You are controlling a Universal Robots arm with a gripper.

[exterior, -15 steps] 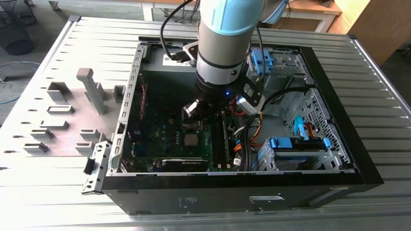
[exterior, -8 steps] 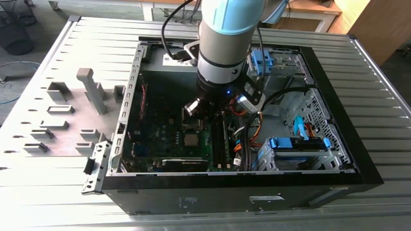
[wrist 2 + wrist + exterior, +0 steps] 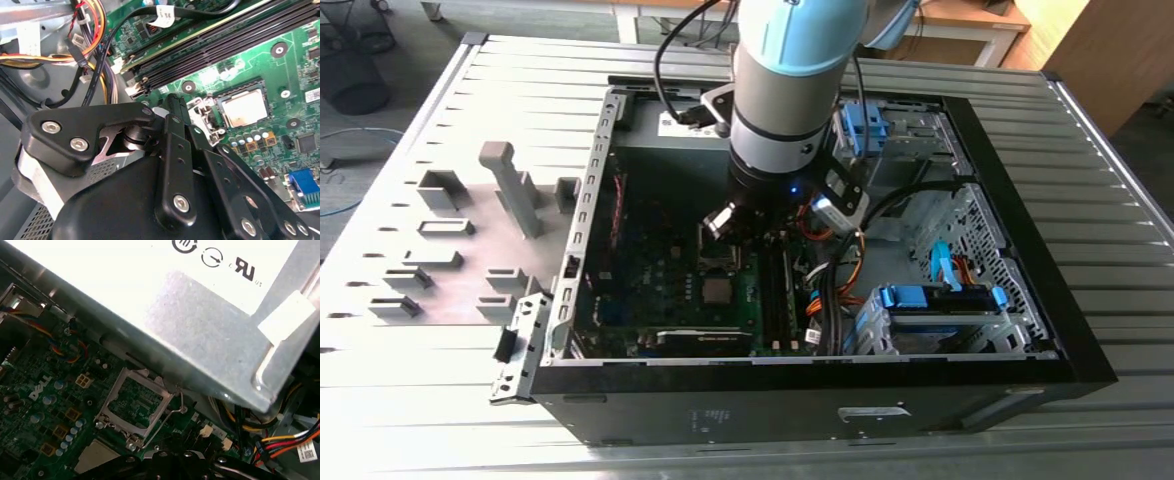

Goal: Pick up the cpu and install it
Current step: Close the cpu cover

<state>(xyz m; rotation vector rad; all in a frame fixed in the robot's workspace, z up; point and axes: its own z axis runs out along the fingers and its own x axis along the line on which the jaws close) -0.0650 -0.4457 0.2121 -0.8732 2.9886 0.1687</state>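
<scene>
Cpu [image 3: 245,107] sits flat in its socket on the mobo [image 3: 300,65], just on the near side of the gripper [image 3: 727,225] in the exterior view. Socket frame [image 3: 134,407] is hinged up, not clamped. Gripper is clenched shut, holding nothing. Risk, imo: arm's low inside the case [image 3: 787,400], so a nudge to the frame could shift the loose cpu & bend pins; cables [image 3: 92,50] close by could snag
</scene>
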